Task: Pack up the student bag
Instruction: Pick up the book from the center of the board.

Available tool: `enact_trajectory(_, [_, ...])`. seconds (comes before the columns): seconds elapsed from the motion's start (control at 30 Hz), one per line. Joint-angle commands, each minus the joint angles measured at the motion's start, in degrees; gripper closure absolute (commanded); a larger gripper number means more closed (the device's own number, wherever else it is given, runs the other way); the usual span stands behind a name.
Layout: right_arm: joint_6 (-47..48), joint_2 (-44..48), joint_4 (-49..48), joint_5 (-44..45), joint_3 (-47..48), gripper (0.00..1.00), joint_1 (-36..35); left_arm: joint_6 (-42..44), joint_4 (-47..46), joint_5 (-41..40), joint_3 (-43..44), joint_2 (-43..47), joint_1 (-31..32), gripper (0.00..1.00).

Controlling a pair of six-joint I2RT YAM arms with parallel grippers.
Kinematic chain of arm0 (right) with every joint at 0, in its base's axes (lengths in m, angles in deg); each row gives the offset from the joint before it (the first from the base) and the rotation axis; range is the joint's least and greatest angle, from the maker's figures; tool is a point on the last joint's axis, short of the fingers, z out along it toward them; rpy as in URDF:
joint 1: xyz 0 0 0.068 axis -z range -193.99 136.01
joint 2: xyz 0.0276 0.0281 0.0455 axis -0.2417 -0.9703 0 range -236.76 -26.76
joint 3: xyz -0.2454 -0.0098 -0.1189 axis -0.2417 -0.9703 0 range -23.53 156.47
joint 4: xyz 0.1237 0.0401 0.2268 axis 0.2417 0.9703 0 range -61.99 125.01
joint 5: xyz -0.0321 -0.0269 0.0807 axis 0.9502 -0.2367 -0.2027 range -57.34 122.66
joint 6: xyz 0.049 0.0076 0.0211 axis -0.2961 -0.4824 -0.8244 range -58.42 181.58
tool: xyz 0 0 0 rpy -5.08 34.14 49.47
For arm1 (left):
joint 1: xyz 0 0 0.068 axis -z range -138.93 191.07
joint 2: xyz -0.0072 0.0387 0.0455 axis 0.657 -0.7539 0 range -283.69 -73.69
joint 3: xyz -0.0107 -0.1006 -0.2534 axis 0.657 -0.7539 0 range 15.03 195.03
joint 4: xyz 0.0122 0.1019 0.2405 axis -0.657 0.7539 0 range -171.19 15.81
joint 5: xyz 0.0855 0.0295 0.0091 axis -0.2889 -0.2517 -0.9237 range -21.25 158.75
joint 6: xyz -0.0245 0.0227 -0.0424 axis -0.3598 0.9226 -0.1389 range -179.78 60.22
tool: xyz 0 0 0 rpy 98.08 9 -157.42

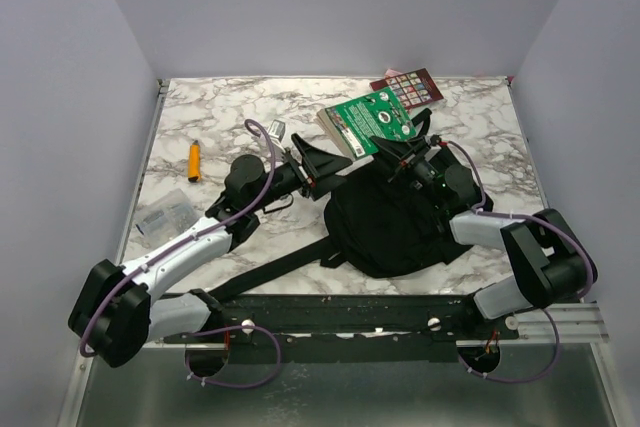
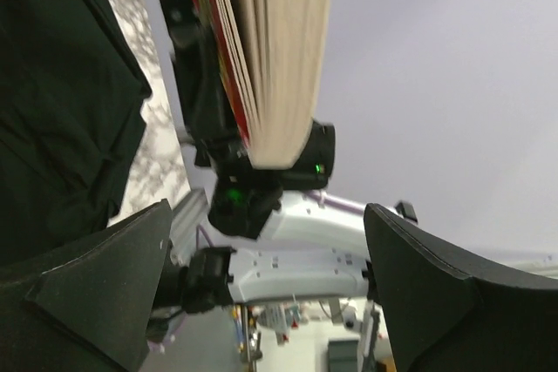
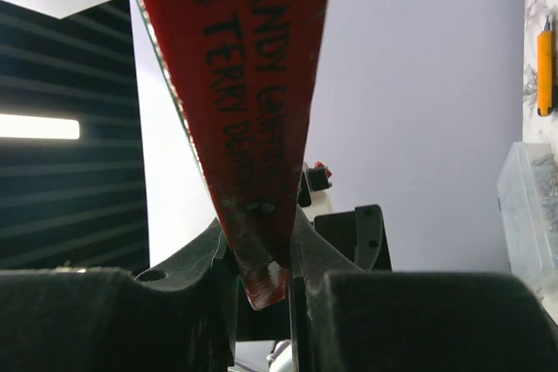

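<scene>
White marble-veined tabletop [image 1: 250, 107] inside lilac walls [image 1: 330, 7], large soft black fabric backpack [image 1: 385, 227] slumped at 5 o'clock, right gripper [image 1: 405, 159] pinching green-covered red-spined book [image 1: 367, 122] at 1 o'clock, left gripper [image 1: 325, 165] spread wide beside it

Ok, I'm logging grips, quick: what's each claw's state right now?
Left claw: open, holding nothing.
Right claw: closed on the book, gripping it by its spine.

Bright, even light; blurred wrist close-ups.
</scene>
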Motion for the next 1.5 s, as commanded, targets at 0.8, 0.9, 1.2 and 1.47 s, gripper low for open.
enact_trajectory(0.8, [17.69,21.34,29.73,17.94,0.45,0.99,-10.13,5.21,-7.17,-21.61,5.26,-7.10,3.82,0.59])
enact_trajectory(0.9, [18.83,21.43,32.04,19.73,1.33,0.99,-12.07,5.40,-7.59,-21.79,5.44,-7.29,4.02,0.72])
enact_trajectory(1.2, [33.71,26.61,52.82,19.36,3.60,0.48,-13.38,20.46,-7.97,-27.05,1.37,0.64,1.98,1.00])
enact_trajectory(1.47, [70.22,27.81,84.66,15.43,13.04,0.22,-13.38,33.37,16.34,-35.81,0.06,19.11,-4.62,1.00])
